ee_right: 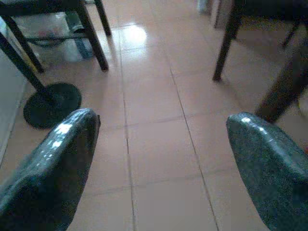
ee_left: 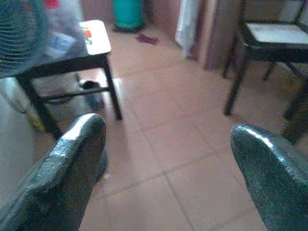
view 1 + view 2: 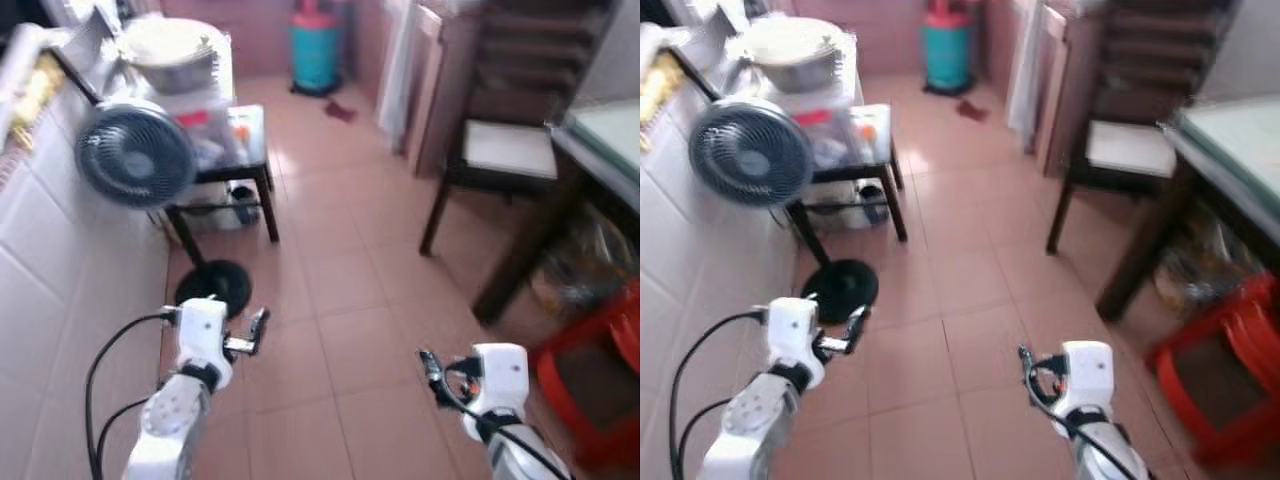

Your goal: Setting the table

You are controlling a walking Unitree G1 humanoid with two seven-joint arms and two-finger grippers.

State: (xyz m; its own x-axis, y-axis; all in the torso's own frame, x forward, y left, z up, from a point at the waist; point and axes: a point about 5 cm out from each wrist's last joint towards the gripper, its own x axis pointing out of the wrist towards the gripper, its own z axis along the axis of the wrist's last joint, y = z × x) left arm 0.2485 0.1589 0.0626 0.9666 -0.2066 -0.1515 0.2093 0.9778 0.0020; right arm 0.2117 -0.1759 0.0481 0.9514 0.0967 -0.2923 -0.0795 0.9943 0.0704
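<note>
Both arms are held out low over the tiled floor. The left gripper has its fingers spread wide with nothing between them; ahead of them stand a fan and a small dark side table. The right gripper is likewise wide and empty. The dining table stands well beyond its fingers, with a chair beside it

Left: fan on stand, base on floor, against tiled wall
Behind fan: low table, bowl atop clutter
Far centre: gas cylinder
Right: chair, table beside it, stool nearer
</note>
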